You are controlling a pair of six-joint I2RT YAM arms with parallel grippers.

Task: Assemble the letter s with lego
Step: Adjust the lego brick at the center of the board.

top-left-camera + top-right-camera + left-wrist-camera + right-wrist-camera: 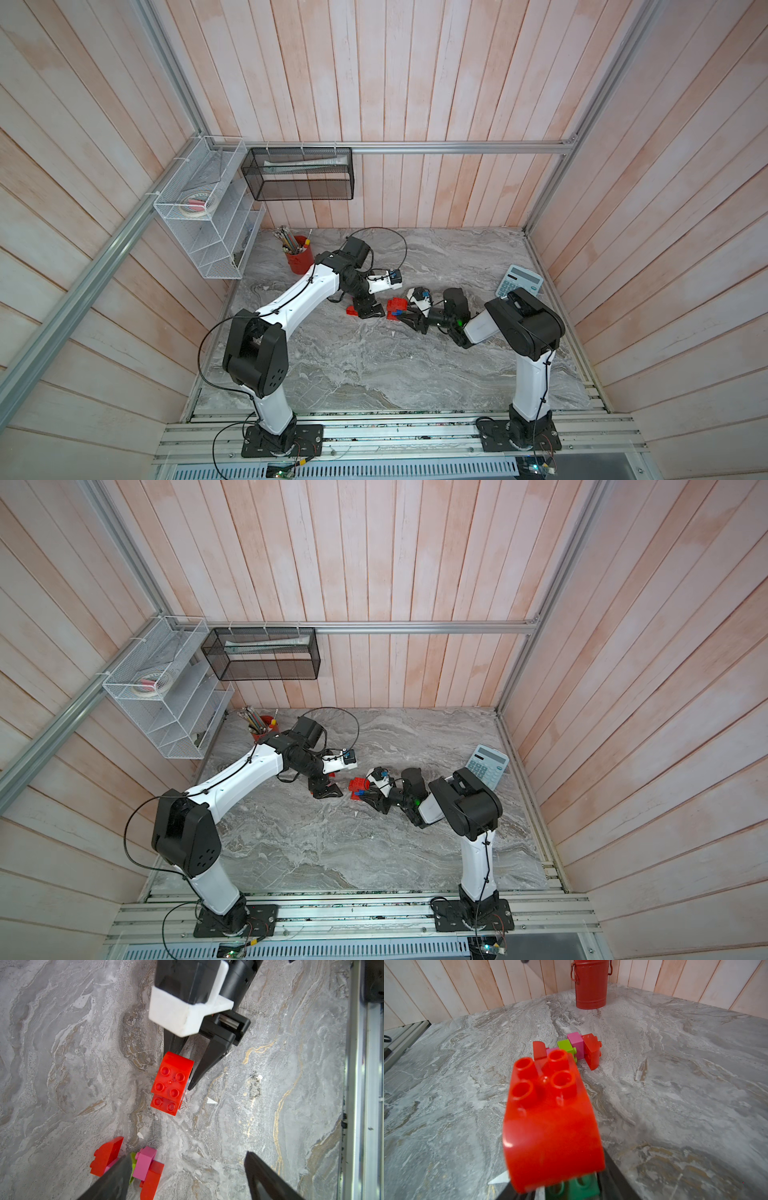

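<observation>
A stack of mostly red lego bricks (172,1082) stands on the marble table between the fingers of my right gripper (178,1076), which is shut on its sides. In the right wrist view the curved red brick (550,1126) fills the jaws, with a dark green brick (581,1188) under it. A small cluster of red, pink and lime green lego (143,1163) (571,1047) lies a short way off. My left gripper (187,1154) hovers open above the table beside that cluster, holding nothing. In both top views the grippers (372,309) (370,800) meet mid-table by the red bricks (395,307).
A red pencil cup (300,259) (590,985) stands at the back left of the table. A calculator (520,282) lies at the right edge. A white wire shelf (208,208) and a black mesh basket (299,174) hang on the walls.
</observation>
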